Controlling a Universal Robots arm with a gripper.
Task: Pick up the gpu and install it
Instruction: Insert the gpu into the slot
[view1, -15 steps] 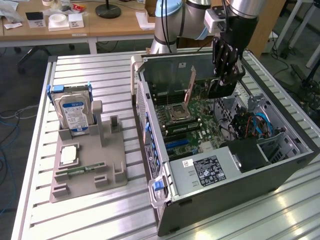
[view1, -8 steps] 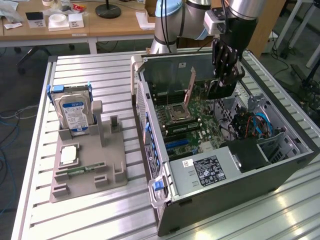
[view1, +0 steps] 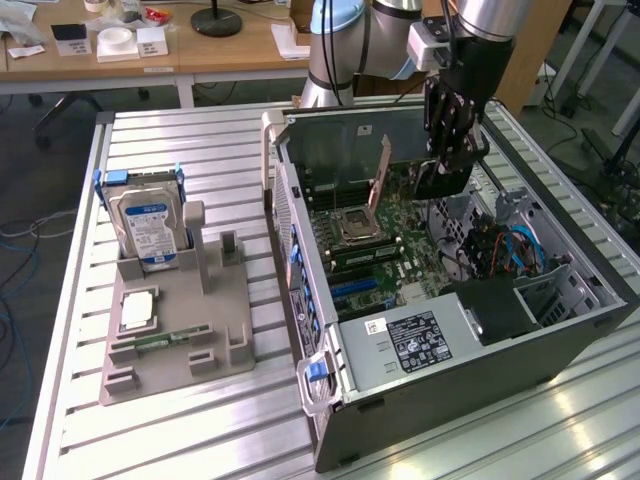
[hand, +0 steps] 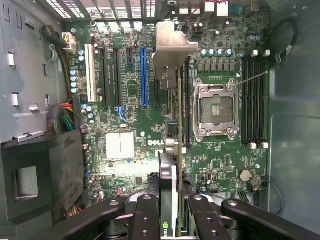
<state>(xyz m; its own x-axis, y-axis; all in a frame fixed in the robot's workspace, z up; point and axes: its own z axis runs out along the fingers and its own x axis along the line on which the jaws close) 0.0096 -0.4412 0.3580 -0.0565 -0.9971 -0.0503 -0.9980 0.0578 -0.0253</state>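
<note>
**Graphics card held over the open computer case**

The arm's black gripper (view1: 447, 150) reaches down into the open grey tower case (view1: 470, 385), which lies on its side on the ribbed aluminium surface (view1: 180, 150). Its fingers (hand: 145, 212) are clamped on the gpu (view1: 440, 182), a slim flat card with a black cooler face, one finger on each flat side.

In the wrist view the gpu (hand: 169, 172) shows edge-on. It runs out from between the fingers of the gripper (hand: 171, 210) across the green motherboard (hand: 125, 107), and its silver metal end bracket sits at the far end from the fingers. The card lies between the long blue expansion slot (hand: 144, 75) and the square silver processor socket (hand: 215, 110). Whether its lower edge touches a slot I cannot tell.

Well apart from the case, at the exterior view's left, a grey moulded holder (view1: 200, 320) stands on the surface. A boxy silver hard drive with a blue-white label (view1: 148, 228) stands upright in it.
</note>
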